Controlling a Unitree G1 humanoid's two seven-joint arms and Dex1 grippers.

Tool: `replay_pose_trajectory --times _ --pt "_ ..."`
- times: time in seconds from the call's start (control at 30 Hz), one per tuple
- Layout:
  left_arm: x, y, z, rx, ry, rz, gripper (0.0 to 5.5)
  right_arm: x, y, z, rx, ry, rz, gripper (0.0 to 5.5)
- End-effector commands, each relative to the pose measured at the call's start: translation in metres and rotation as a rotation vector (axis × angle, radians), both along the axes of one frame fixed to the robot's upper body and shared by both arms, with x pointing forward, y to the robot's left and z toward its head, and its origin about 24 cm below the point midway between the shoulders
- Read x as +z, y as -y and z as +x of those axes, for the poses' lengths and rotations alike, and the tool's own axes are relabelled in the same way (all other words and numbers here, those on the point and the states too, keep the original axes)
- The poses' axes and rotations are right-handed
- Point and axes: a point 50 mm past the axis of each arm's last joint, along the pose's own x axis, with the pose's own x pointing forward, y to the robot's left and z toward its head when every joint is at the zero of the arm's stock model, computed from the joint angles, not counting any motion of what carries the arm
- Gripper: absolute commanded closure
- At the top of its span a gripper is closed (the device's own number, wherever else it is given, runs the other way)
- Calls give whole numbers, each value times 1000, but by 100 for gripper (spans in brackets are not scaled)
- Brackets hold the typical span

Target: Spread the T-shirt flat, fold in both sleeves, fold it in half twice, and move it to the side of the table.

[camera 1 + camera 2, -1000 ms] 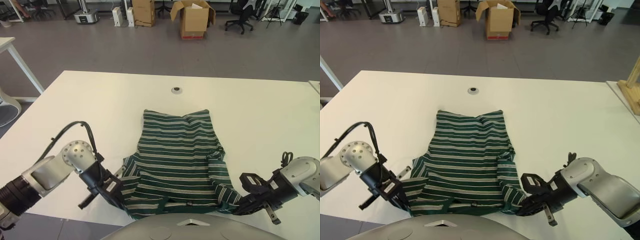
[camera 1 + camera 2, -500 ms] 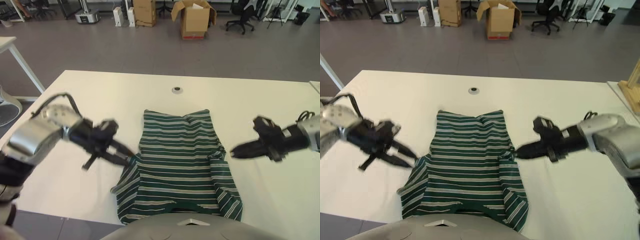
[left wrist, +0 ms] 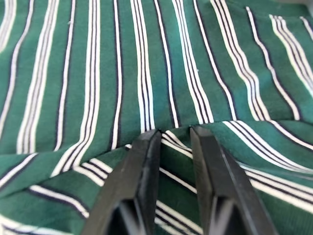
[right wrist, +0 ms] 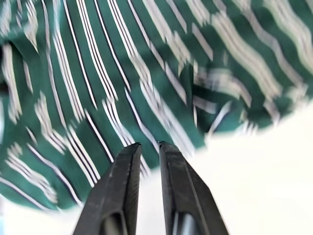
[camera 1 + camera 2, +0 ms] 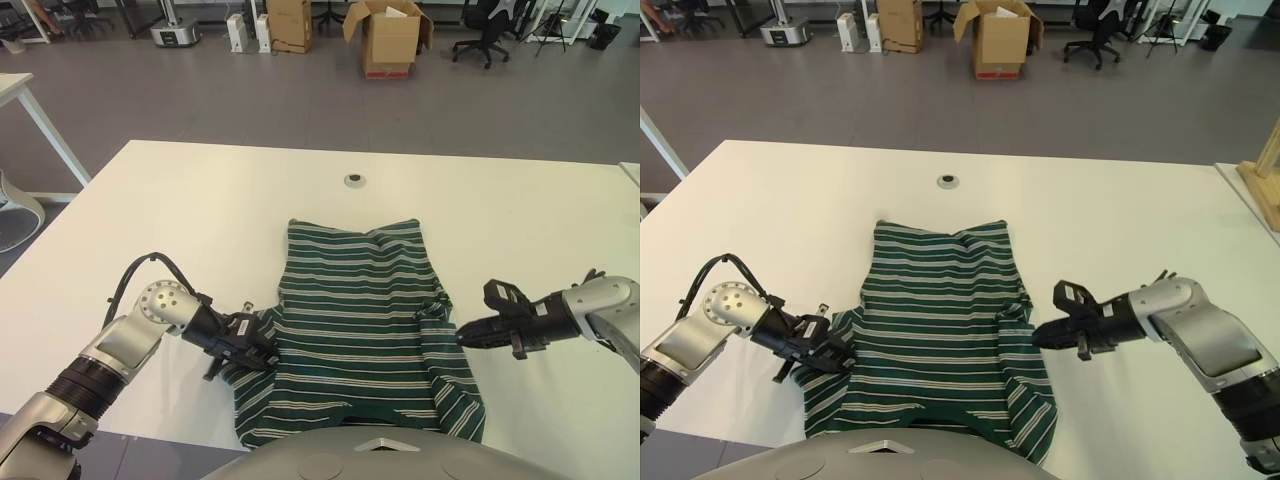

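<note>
**Grippers leave the hem for the sleeves**

Head view: the T-shirt (image 5: 355,310) lies spread on the table (image 5: 200,200), toward its 6 o'clock edge. A second ago both grippers sat at the shirt's near corners. Now the left gripper (image 5: 262,355) touches the sleeve at 8 o'clock and the right gripper (image 5: 463,338) the sleeve at 3 o'clock. Spreading looks unfinished; the sleeves come next.

Left wrist view: fingers drawn close over a sleeve ridge; whether they pinch cloth I cannot tell.

Right wrist view: fingers nearly together at the cloth's edge, gripping nothing.
</note>
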Motion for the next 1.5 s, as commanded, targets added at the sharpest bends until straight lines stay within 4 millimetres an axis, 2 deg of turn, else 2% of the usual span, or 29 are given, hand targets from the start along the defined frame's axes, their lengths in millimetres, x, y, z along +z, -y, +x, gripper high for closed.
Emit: replay_pose_trajectory --times 0.03,0.13,0.2,0.3,0.4,0.6,0.73,0.83,1.0,1.1,1.17,1.3,1.43,1.5 --pt "-5 -5 1 35 21 34 441 -39 9 -10 -93 -26 -104 482" --pt "-2 -5 0 32 27 19 441 -41 19 -6 -154 -15 -94 482" --pt "-2 -4 -2 34 20 15 441 -22 21 2 -145 9 -24 482" --pt "-4 -4 -4 34 12 15 441 15 11 24 -125 83 128 482" --pt "-5 -4 -5 27 11 19 441 29 -4 34 -123 111 227 482" --pt "-7 -4 -5 12 11 23 441 10 -15 25 -137 60 238 482" --pt "-7 -6 -5 10 8 26 441 -18 -9 7 -167 -45 182 482" --pt "-8 -8 -7 12 6 37 441 -29 -1 -3 -172 -84 139 482" --pt "-15 -16 -26 21 -84 65 441 -17 34 0 -267 -81 104 482" --pt "-21 -18 -46 55 -183 51 441 -14 48 -10 -257 -130 71 482" --pt "-23 -20 -52 66 -203 57 441 -16 57 -18 -260 -163 52 482" --pt "-23 -20 -54 83 -207 51 441 -16 62 -20 -267 -176 48 482" --pt "-20 -25 -44 125 -159 73 441 -27 85 -55 -179 -327 -246 482" --pt "-19 -28 -36 133 -130 85 441 -17 84 -67 -75 -414 -288 482"
